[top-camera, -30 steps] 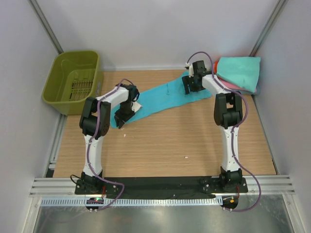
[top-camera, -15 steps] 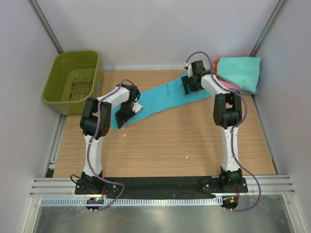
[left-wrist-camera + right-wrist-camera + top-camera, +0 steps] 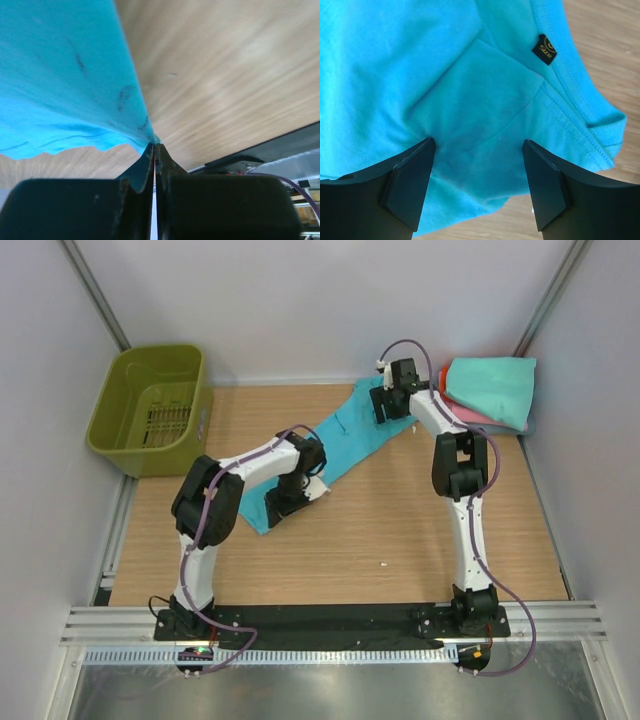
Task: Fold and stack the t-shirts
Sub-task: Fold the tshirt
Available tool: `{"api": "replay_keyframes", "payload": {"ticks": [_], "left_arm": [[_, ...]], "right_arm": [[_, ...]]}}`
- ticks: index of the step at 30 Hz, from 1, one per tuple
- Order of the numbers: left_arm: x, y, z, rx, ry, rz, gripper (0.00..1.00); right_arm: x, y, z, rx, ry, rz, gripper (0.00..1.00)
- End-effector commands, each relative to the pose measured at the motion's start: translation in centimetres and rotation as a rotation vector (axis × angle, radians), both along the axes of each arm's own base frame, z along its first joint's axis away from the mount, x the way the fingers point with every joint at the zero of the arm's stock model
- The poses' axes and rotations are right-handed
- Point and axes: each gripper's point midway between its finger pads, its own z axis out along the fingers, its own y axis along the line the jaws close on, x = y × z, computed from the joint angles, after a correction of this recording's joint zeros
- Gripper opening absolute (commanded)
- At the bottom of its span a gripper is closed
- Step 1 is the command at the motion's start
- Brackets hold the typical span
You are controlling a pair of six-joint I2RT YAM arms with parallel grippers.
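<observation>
The folding looks partly done. Just to the right of the right pincer (image 3: 477, 145), in the far corner, sits a pile of folded t-shirts with a mint-teal t-shirt (image 3: 492, 388) on top and a pink edge (image 3: 466, 416) showing beneath it. How many lie in the pile I cannot tell.

The turquoise t-shirt (image 3: 345, 435) is not yet folded square. It stretches as a long narrow band between the two pincers, running from the near left to the far right. The left pincer (image 3: 155, 150) is clamped tight on the shirt's near hem, the cloth fanning away ahead of it. The right pincer stands with its jaws wide apart over the collar end and holds nothing. The cloth lies flat beneath it, and a small black size label (image 3: 543, 49) sits just ahead of its right finger. By my reckoning this shirt needs its cross folds and then a place on the pile.

Plain pale walls (image 3: 320, 300) close in the sides and the back. The counter (image 3: 380, 530) is light wood. An olive-green slotted basket (image 3: 112, 405) stands well off to the far left of the left pincer.
</observation>
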Motion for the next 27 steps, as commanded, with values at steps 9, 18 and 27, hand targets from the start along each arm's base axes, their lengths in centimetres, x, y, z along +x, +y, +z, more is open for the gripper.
{"api": "replay_keyframes", "payload": {"ticks": [9, 18, 27], "left_arm": [[-7.2, -4.2, 2.7, -0.043, 0.068, -0.167, 0.0], [-10.5, -7.4, 3.1, -0.025, 0.015, -0.346, 0.1], [-5.2, -4.2, 4.9, 0.061, -0.242, -0.349, 0.77]], "right_arm": [[1.1, 5.4, -1.3, -0.005, -0.034, 0.089, 0.78], [1.5, 8.1, 0.7, 0.031, -0.076, 0.135, 0.8], [1.0, 4.4, 3.7, -0.021, -0.096, 0.077, 0.81]]}}
